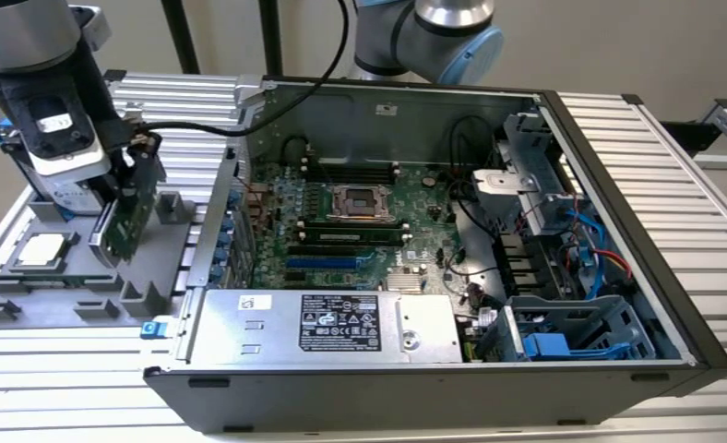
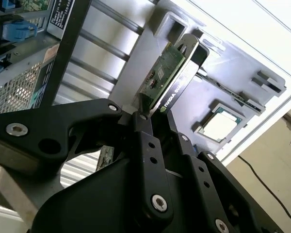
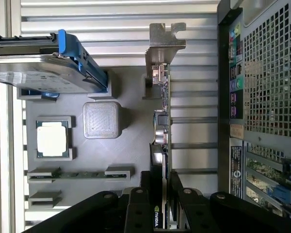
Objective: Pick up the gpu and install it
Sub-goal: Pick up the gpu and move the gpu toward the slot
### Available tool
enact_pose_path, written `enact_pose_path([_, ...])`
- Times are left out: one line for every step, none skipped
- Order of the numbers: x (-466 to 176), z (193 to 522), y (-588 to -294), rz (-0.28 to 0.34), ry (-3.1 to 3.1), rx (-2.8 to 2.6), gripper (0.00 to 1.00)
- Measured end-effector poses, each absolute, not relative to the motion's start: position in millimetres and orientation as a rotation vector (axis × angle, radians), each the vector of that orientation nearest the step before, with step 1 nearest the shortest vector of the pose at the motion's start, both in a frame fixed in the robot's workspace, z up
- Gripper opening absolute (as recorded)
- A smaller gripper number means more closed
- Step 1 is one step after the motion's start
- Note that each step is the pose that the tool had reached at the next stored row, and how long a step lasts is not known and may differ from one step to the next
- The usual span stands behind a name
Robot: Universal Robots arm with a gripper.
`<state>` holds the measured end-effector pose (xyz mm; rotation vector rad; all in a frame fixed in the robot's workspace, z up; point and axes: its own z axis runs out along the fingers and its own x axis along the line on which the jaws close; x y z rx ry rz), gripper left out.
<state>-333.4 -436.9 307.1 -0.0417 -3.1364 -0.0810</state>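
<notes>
**Item 1 — gripper**: stands at the exterior view's left, above the grey tray. Its black fingers are clamped on the gpu, one against each face of the card, as both wrist views show.

**Item 2 — gpu**: a thin green board with a black cooler on one face and a silver end bracket. It is held on edge and tilted over the tray, outside the computer case. Its lower end is close to the tray, but whether the two touch cannot be told. In the second wrist view the card juts out from between the fingers, with the tray behind it.

**Item 3 — tray contents:**
- A processor chip lies flat in a square pocket.
- A square grey block sits just beside the chip.
- A hard drive with a blue frame is near the bracket end of the card.
- A narrow memory stick lies in a slot beside the chip.

**Item 4 — computer case:** lies with its open side up on the slatted metal table, just beside the tray on the exterior view's right of it. Inside are a green motherboard and a silver power supply along the near wall.
</notes>
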Motion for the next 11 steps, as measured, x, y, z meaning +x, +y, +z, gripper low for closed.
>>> enact_pose_path([-333, 308, -437, -0.081, -3.136, -0.042, 0.0])
enact_pose_path([-333, 309, -437, -0.081, -3.136, -0.042, 0.0])
enact_pose_path([-333, 311, -437, -0.081, -3.136, -0.042, 0.0])
enact_pose_path([-333, 312, -437, -0.081, -3.136, -0.042, 0.0])
enact_pose_path([-333, 313, -437, -0.081, -3.136, -0.042, 0.0])
enact_pose_path([-333, 314, -437, -0.081, -3.136, -0.042, 0.0])
enact_pose_path([-333, 315, -437, -0.081, -3.136, -0.042, 0.0])
enact_pose_path([-333, 316, -437, -0.081, -3.136, -0.042, 0.0])
enact_pose_path([-333, 317, -437, -0.081, -3.136, -0.042, 0.0])
enact_pose_path([-333, 318, -437, -0.081, -3.136, -0.042, 0.0])
enact_pose_path([-333, 319, -437, -0.081, -3.136, -0.042, 0.0])
